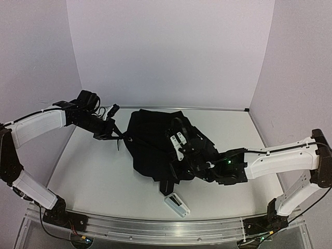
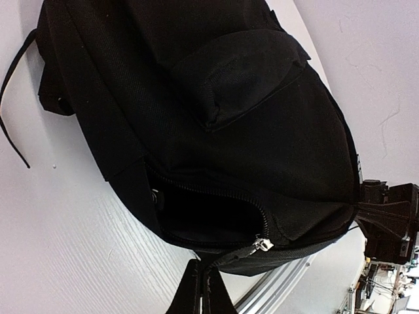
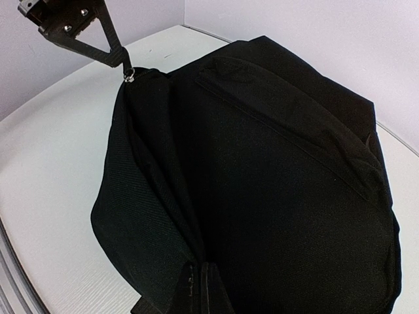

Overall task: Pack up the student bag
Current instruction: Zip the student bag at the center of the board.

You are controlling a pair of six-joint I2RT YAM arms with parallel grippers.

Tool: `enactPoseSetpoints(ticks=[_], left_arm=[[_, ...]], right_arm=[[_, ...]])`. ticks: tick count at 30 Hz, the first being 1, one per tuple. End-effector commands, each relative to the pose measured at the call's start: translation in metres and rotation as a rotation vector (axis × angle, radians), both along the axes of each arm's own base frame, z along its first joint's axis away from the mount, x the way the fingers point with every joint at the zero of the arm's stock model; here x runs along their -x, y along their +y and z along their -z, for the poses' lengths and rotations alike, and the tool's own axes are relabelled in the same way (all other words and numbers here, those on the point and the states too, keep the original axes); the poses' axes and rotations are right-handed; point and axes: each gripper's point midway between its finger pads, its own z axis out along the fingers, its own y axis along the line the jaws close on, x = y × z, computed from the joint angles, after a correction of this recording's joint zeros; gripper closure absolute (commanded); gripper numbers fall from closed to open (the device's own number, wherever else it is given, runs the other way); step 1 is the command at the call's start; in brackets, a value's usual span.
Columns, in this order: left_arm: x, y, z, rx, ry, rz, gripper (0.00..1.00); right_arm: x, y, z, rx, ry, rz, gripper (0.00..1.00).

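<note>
The black student bag [image 1: 155,148] lies in the middle of the table, stretched between both grippers. My left gripper [image 1: 124,137] is shut on the bag's left edge. In the left wrist view the pinched fingers [image 2: 204,288] hold fabric just below a silver zip slider [image 2: 262,245]; the zip is partly open onto a dark inside. My right gripper [image 1: 182,158] is shut on the bag's front middle part, its fingers [image 3: 204,288] pinching a fold of fabric. Each gripper shows in the other's wrist view: the right gripper [image 2: 360,204] and the left gripper [image 3: 124,64].
A small white oblong object [image 1: 177,204] lies on the table in front of the bag, near the metal front rail [image 1: 155,228]. A thin black strap [image 2: 13,111] trails from the bag onto the table. White walls close the back and sides.
</note>
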Motion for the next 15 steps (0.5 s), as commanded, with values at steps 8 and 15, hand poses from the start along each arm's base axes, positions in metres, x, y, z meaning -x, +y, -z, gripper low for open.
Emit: enactPoseSetpoints(ticks=[8, 15], left_arm=[[0.008, -0.015, -0.032, 0.257, -0.043, 0.147, 1.00], [0.013, -0.010, -0.030, 0.236, 0.002, 0.115, 1.00]], right_arm=[[0.005, 0.032, -0.044, -0.113, 0.079, -0.038, 0.31], [-0.013, 0.087, -0.047, -0.134, 0.064, -0.014, 0.13]])
